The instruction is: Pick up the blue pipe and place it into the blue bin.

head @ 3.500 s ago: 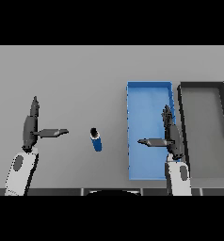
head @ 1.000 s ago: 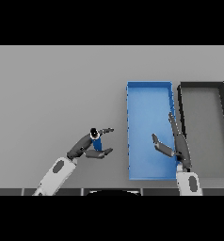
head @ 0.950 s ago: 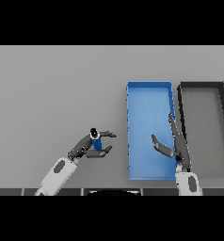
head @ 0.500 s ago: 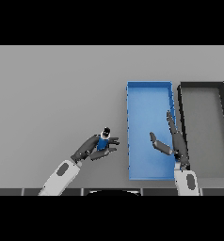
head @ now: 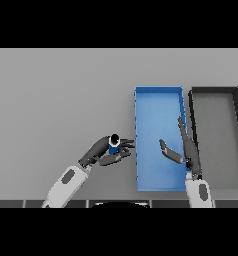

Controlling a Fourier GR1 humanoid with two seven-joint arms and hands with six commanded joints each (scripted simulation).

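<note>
My left hand (head: 102, 152) curls round the upright blue pipe (head: 113, 145) on the desk (head: 61, 100), just left of the blue bin (head: 159, 91), gripping it for transfer, while my right hand (head: 183, 152) hangs spread over the bin, idle.
</note>
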